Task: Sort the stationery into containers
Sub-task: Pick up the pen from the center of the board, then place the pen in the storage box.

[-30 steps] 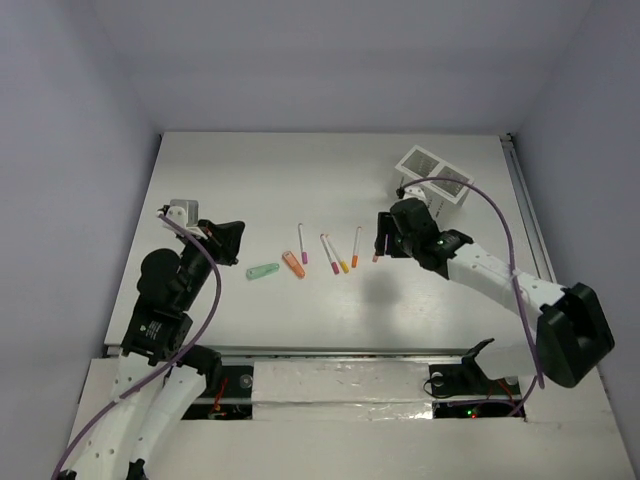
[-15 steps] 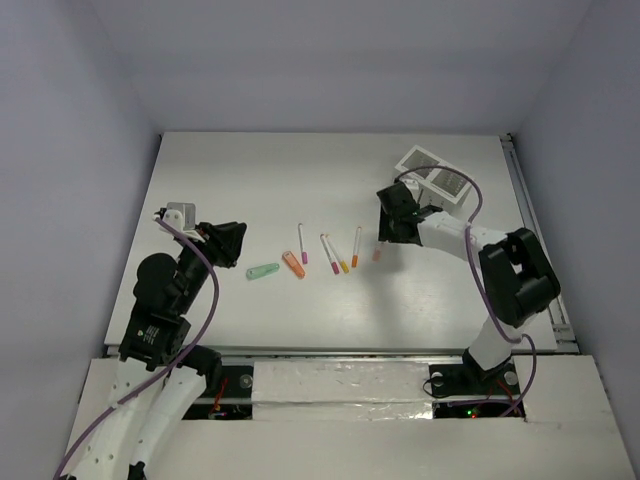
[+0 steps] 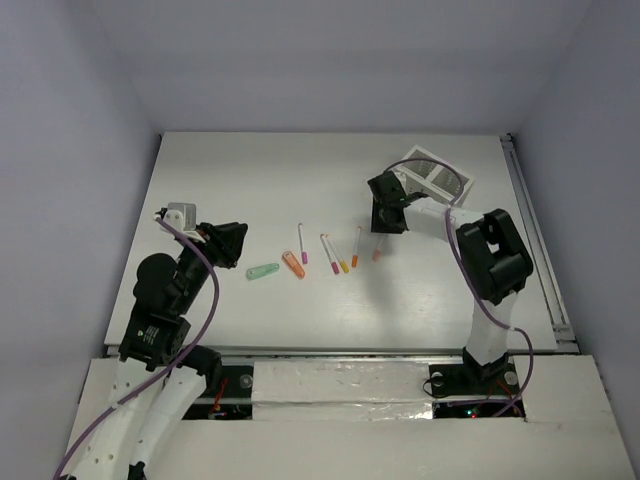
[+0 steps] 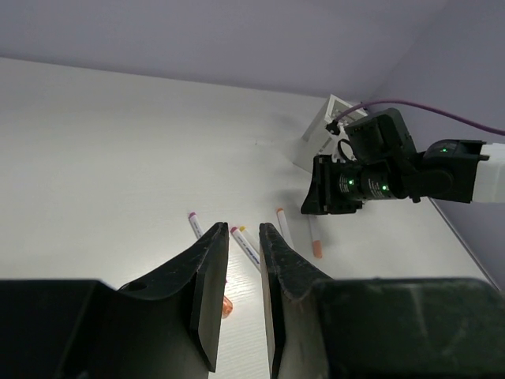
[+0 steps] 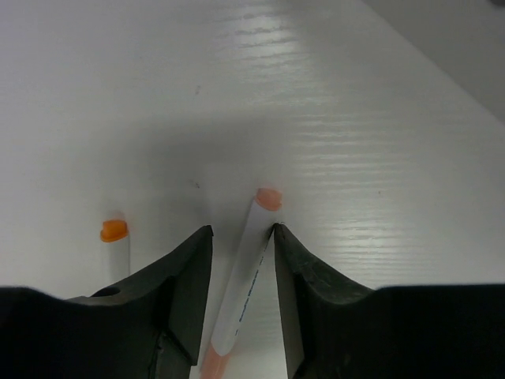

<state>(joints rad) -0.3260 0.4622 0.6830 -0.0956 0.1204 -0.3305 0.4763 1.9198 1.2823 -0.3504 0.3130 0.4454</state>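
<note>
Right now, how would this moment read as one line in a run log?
phase: pre-grasp | right end effector: open, straddling pink-capped pen lying on table | left end effector: narrowly open, empty

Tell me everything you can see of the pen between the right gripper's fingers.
The pen is thin, with a white, plastic-looking barrel carrying fine blue print and a pale pink tip at each visible end. It appears to lie on the white table, lengthwise between the right gripper's open fingers, close against one, with a gap to the other.
</note>
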